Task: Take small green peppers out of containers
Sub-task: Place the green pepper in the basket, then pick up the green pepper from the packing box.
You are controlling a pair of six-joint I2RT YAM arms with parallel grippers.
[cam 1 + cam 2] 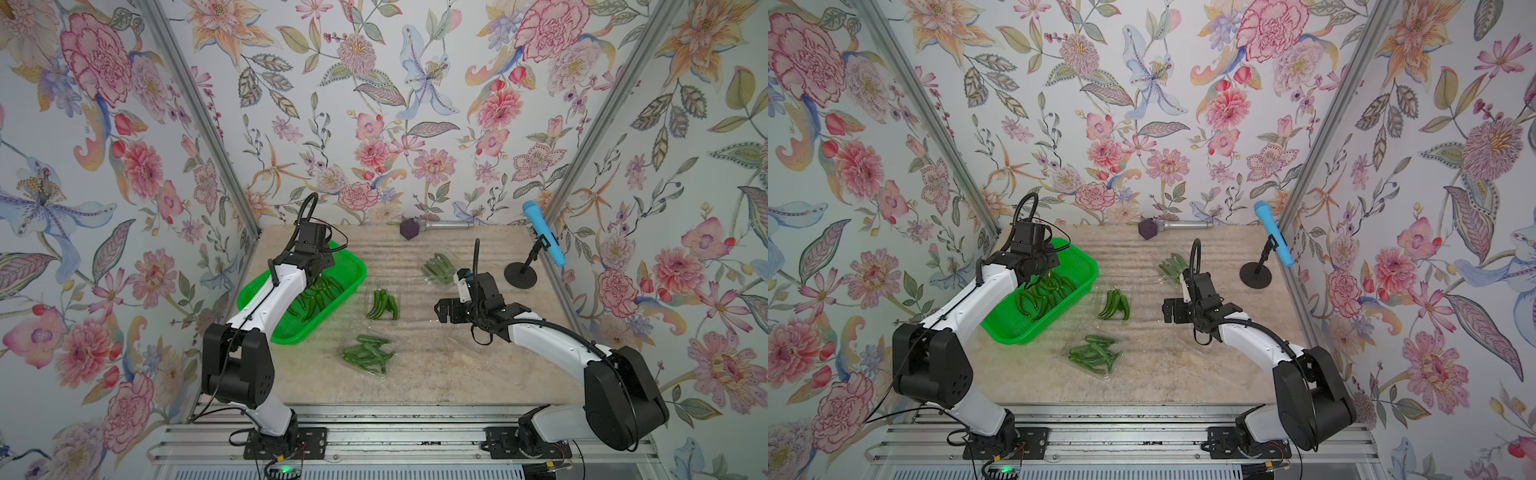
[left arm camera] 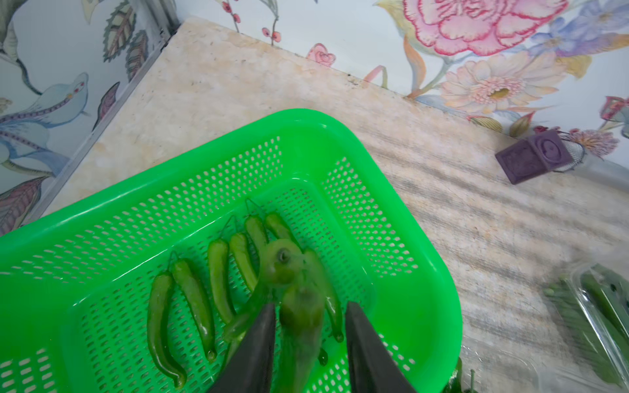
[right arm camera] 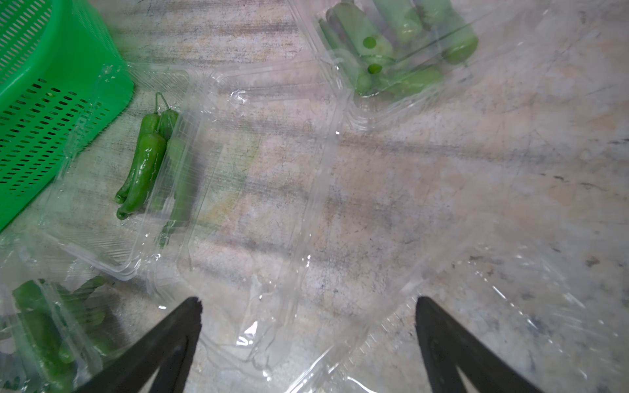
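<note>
The left gripper [image 2: 310, 306] stood partly open over the basket [image 2: 391, 153], blurred peppers [image 2: 282, 268] loose between its fingers, while the right gripper [image 3: 308, 301] gaped wide and empty above a container [image 3: 265, 289].

Left tool [image 2: 308, 306] ajar, right tool [image 3: 308, 301] wide

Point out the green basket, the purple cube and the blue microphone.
green basket [image 2: 299, 117]: left wrist view, on its bare rim.
purple cube [image 1: 408, 229]: a top view, on its front face.
blue microphone [image 1: 531, 208]: a top view, on its rounded head.
</note>
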